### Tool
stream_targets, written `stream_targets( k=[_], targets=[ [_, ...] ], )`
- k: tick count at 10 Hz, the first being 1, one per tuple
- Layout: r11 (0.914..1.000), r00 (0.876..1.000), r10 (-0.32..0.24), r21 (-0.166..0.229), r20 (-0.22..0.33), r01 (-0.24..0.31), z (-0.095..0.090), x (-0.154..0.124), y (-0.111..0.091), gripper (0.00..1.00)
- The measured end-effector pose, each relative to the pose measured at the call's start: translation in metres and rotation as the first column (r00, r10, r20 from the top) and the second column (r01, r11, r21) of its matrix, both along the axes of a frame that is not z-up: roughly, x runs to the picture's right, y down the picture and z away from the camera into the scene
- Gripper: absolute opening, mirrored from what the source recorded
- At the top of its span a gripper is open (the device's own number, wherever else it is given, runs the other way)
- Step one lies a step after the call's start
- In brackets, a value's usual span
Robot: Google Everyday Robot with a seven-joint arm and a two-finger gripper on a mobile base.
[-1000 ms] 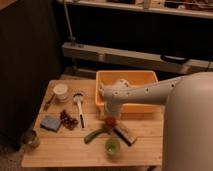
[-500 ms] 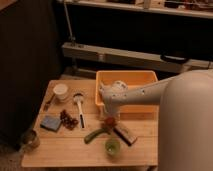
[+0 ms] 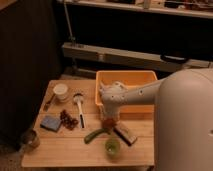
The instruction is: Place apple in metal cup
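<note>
My end effector [image 3: 108,118] just in front of orange bin [image 3: 125,77], at apple [image 3: 106,123]; spread or pinching, can't tell. Metal cup [image 3: 31,139] way front-left of bin, green cup [image 3: 112,146] nearer front.

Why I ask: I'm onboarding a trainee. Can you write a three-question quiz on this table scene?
1. True or false: the small dull metal cup stands at the wooden table's near left corner, far from the small round orange-red apple.
2. Where is the gripper? A) over a white cup; B) down at the apple, in front of the orange plastic bin; C) above the metal cup.
3. Fill in: the cup nearest the apple is ____ in colour.
Key: 1 true; 2 B; 3 green, the small green cup.
</note>
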State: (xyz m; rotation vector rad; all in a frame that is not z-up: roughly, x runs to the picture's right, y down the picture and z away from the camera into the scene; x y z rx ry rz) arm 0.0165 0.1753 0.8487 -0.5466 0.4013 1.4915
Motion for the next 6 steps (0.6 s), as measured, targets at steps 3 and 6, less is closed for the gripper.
stream_targets(
  k=[3, 6],
  targets=[
    [1.0, 1.0, -0.001, 0.007, -0.006, 0.001, -0.002, -0.001, 0.0, 0.13],
    [0.999, 1.0, -0.029, 0.033, -0.01, 0.029, -0.035, -0.013, -0.024, 0.0]
  ],
)
